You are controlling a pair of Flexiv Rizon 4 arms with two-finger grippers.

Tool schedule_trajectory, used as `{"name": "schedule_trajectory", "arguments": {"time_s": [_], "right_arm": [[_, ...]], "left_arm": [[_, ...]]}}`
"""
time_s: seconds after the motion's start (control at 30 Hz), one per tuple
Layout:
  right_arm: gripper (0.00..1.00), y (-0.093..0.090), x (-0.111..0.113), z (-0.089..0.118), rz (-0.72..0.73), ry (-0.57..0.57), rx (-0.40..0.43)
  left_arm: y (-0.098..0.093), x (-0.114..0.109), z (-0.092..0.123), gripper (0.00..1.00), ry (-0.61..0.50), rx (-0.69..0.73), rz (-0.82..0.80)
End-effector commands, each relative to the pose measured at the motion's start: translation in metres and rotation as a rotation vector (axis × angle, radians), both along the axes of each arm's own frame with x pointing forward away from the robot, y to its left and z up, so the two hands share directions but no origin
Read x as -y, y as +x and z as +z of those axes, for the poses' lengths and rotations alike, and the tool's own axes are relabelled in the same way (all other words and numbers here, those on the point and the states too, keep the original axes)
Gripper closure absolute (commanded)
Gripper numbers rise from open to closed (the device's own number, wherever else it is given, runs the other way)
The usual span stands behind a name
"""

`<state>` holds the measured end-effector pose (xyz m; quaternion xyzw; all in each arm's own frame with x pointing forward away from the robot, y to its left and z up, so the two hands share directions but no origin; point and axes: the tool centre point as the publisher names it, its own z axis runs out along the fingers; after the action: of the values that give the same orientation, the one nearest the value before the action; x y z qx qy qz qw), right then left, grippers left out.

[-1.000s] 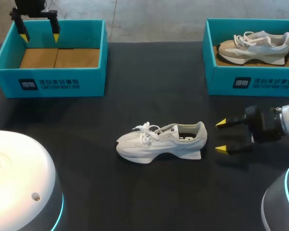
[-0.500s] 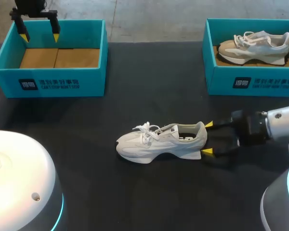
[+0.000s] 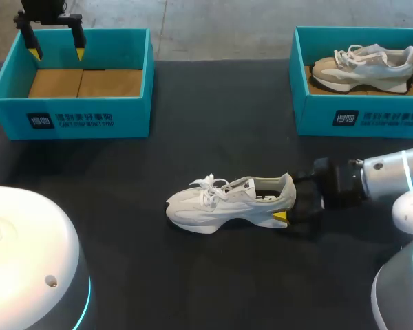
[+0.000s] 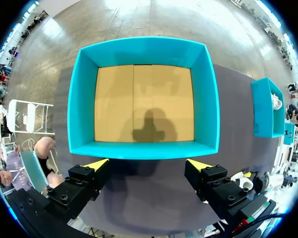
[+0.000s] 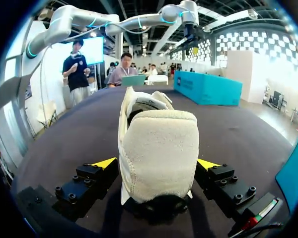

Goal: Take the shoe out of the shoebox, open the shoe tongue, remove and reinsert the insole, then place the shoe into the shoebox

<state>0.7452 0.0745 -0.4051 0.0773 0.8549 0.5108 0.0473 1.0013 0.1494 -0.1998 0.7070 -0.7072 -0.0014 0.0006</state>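
Note:
A white sneaker lies on its sole mid-table, toe to the left, tongue and laces up. My right gripper stands open at the heel, one yellow tip showing by the sole. In the right wrist view the padded heel fills the gap between the fingers, which flank it without clamping. My left gripper hangs open over the empty teal shoebox at the back left. Seen from the left wrist, that gripper is above the box's near wall, with the cardboard floor bare.
A second teal shoebox at the back right holds a beige sneaker. Black tabletop stretches between the two boxes and around the white sneaker. From the right wrist, the empty box lies ahead, beyond the shoe.
My right gripper has slid left along the table until its open fingers straddle the sneaker's heel. The shoe and the left arm have not moved.

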Motion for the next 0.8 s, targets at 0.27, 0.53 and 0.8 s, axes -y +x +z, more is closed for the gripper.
{"name": "schedule_trajectory", "arguments": {"time_s": [0.27, 0.53, 0.8], "right_arm": [[0.0, 0.007, -0.012, -0.009, 0.005, 0.014, -0.001], [0.0, 0.004, -0.012, -0.014, 0.019, 0.033, 0.0], [0.0, 0.002, -0.009, -0.018, 0.021, 0.041, -0.007]], "left_arm": [[0.0, 0.0, 0.0, 0.0, -0.001, 0.001, 0.0], [0.0, 0.0, 0.0, 0.0, -0.001, 0.001, 0.0], [0.0, 0.0, 0.0, 0.0, -0.001, 0.001, 0.0]]}}
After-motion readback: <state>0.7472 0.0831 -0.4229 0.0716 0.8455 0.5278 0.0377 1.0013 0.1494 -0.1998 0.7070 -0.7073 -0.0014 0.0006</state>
